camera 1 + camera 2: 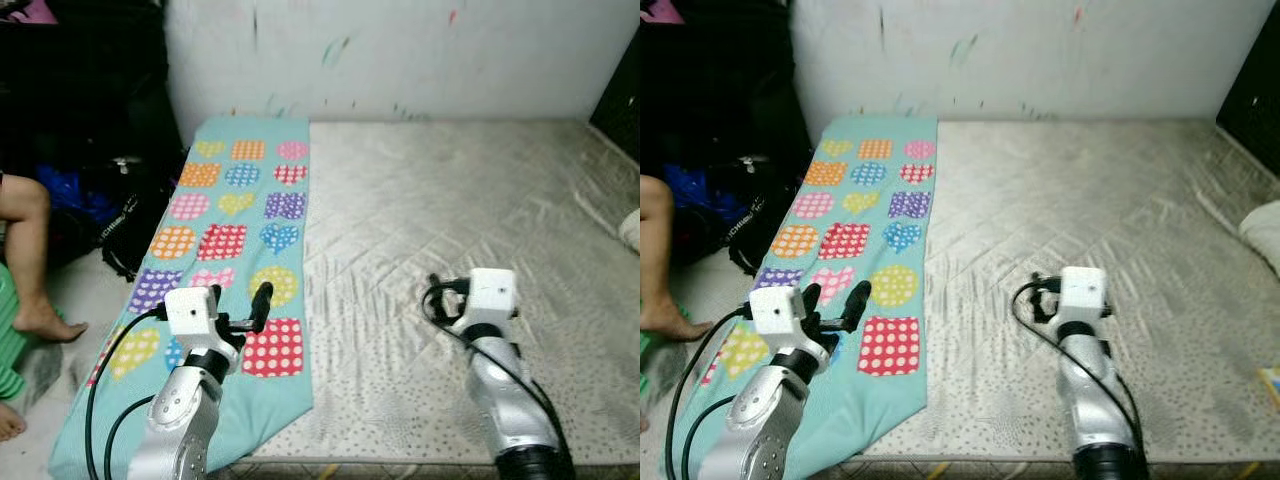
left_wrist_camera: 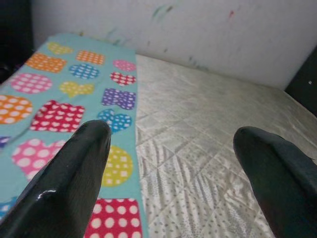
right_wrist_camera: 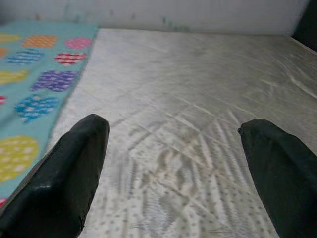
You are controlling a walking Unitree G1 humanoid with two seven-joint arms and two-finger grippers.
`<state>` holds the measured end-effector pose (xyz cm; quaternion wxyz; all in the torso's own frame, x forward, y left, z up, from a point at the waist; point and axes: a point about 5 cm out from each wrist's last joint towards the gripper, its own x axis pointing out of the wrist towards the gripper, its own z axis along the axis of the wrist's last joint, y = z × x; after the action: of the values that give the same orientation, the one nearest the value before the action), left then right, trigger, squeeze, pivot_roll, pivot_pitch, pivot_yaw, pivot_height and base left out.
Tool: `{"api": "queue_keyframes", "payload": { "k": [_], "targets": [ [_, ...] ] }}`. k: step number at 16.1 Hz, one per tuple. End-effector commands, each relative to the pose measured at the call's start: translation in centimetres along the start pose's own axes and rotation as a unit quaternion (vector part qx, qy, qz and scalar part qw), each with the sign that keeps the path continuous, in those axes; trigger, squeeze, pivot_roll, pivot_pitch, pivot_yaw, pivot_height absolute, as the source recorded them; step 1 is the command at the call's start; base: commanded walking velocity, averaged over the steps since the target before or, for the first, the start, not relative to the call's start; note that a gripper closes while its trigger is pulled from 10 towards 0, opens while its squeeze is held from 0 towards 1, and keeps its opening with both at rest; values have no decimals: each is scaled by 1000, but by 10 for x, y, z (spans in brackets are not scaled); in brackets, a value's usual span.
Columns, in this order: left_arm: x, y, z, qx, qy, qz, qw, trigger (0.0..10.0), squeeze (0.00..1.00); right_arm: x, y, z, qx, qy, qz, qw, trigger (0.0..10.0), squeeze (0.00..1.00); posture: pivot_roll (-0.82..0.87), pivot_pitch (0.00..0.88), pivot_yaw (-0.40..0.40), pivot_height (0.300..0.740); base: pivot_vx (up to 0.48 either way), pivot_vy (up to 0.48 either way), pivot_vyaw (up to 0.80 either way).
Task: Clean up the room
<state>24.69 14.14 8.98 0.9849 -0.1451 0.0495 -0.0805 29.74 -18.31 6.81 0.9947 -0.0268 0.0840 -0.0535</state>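
Both grippers are raised over the bed with their fingers spread wide and nothing between them. The left gripper [image 2: 168,173] hangs above the near end of a teal blanket [image 1: 240,215] printed with dotted hearts, circles and squares; its dark fingers [image 1: 262,300] point along the seam where the blanket's right edge meets the bare quilted mattress [image 1: 470,210]. The right gripper [image 3: 173,168] hovers over the bare mattress, well apart from the blanket, which shows at the left side of its wrist view.

The blanket lies flat and long down the left side of the mattress, from the marked white wall [image 1: 400,50] to the near corner, where its end hangs slightly over the edge. It looks like the piece of the room to be dealt with now, and no grasp on it has begun. I judge the step in hand to be the approach. The next move calls for lowering the left gripper to pinch the near edge or corner of the cloth, and bringing the right gripper across to take a second hold.

A person's bare leg [image 1: 25,250] and a black bag [image 1: 125,235] sit on the floor left of the bed.
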Motion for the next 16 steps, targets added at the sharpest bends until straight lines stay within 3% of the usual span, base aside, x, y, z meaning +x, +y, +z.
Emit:
{"api": "queue_keyframes", "payload": {
  "k": [1, 7, 16],
  "targets": [
    [-1, 2, 1, -4, 2, 6, 1000, 10000, 0, 1, 0, 3, -1, -4, -1, 1000, 10000, 0, -92, 0, 15, 740, 0, 0, 0],
    [-1, 2, 0, -10, 5, 9, 1000, 10000, 0, 1, 1, 3, -2, -4, 1, 1000, 10000, 0, -91, 0, 13, 740, 0, 0, 0],
    [0, 1, 1, -11, 4, 3, 1000, 10000, 0, 2, 1, 3, -2, -5, 1, 1000, 10000, 0, -92, 0, 13, 740, 0, 461, 0]
  ]
}}
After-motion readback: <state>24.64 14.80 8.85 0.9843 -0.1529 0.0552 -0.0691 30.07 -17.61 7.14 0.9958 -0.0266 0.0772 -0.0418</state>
